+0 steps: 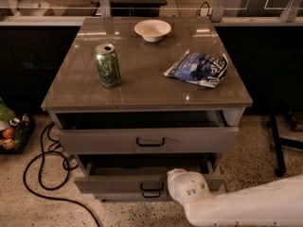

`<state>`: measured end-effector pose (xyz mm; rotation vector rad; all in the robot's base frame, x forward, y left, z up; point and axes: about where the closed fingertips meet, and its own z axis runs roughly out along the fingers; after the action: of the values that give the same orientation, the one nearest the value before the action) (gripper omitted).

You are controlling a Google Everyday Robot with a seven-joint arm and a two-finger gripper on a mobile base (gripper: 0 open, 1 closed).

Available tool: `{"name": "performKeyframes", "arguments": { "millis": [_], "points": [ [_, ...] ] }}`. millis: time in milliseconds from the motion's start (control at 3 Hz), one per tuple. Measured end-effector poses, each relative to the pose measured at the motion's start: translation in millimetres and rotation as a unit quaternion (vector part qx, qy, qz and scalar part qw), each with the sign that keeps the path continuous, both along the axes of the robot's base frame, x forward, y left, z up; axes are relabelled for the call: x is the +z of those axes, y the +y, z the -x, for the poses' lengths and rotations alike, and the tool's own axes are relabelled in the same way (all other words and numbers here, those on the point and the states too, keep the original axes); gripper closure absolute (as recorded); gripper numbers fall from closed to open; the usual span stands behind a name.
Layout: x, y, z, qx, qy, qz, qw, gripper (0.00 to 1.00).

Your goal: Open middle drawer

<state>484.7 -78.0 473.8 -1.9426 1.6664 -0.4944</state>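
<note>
Cabinet seen from above and in front. Middle drawer (113, 183) sits at 6 o'clock in the view, second down. Its flat grey front stands a little out from the carcass, with a dark gap above it. Its black loop handle (152, 187) is at the centre of the front.

Top drawer (104, 141) also juts forward, overhanging the one below. That likely explains the low approach.

White arm (246, 207) enters from 4 o'clock. Its rounded end, the pincer (175, 182), lies against the drawer front just to the 3 o'clock side of the handle. The pincer is closed. Cannot tell whether it has hold of the handle; the wrist housing hides it.

On the bench (142, 91): green can (108, 65) upright at 9 o'clock, white bowl (152, 30) at 12, crumpled blue bag (198, 69) at 3. All are well clear of the work. A black cable (35, 174) loops on the floor at 8 o'clock.

Judgement: drawer partly open; a straight pull toward 6 o'clock is left.
</note>
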Motion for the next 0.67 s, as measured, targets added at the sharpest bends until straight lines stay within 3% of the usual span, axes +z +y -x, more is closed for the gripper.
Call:
{"name": "performKeyframes", "arguments": {
  "millis": [333, 667],
  "points": [
    [-7, -15, -23, -0.003, -0.026, -0.037, 0.9990, 1.00],
    [-22, -20, -43, -0.004, -0.031, -0.062, 0.9976, 1.00]
  ]
}}
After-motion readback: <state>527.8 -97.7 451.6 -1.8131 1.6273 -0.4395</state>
